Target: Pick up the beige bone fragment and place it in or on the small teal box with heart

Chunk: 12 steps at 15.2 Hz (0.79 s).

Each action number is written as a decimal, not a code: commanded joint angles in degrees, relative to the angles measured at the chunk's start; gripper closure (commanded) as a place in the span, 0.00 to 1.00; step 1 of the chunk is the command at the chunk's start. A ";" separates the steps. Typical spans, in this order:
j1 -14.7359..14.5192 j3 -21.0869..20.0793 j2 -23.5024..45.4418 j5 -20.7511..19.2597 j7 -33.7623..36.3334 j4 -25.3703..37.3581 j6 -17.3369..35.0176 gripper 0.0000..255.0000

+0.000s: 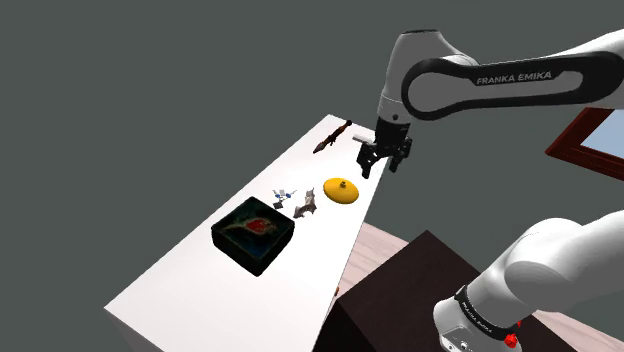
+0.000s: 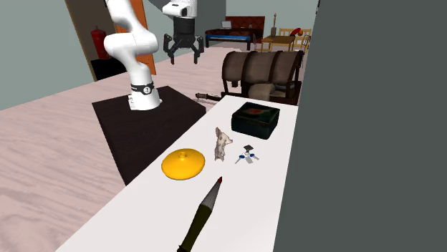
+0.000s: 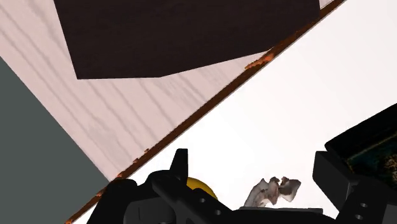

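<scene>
Beige-grey and ragged, the bone fragment (image 1: 307,206) lies on the white bench (image 1: 190,295) near the middle of the shoulder view. It sits between the dark teal box (image 1: 253,233) down-left of it and a yellow disc (image 1: 341,190) up-right, with a small blue-and-white trinket (image 1: 284,194) close by. The claw (image 1: 383,160) hangs well above, right of centre in that frame, its fingers spread wide and gripping nothing. The fragment is small and uneven, so a descent slightly off line would likely pinch a thin spur and let it twist out. An outer finger could also nudge the trinket or the disc. The disc sits close to the bench's edge on the stand's side, so a shove could send it off. Carrying the fragment low toward the box risks catching the box's wall. Open room looks good: there is bare bench beyond the box at lower left, and more between the disc and the long dark object (image 1: 333,136) near top centre.
</scene>
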<state>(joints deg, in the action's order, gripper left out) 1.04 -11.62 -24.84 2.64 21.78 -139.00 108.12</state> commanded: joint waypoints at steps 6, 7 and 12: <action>1.94 -3.87 15.71 -2.11 13.34 5.15 9.81 0.00; 2.15 -4.19 18.10 -2.74 15.27 6.26 10.93 0.00; 2.37 -4.51 30.15 -6.55 24.77 12.94 15.32 0.00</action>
<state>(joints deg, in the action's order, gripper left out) 3.53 -16.04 2.89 -3.15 44.29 -127.60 122.73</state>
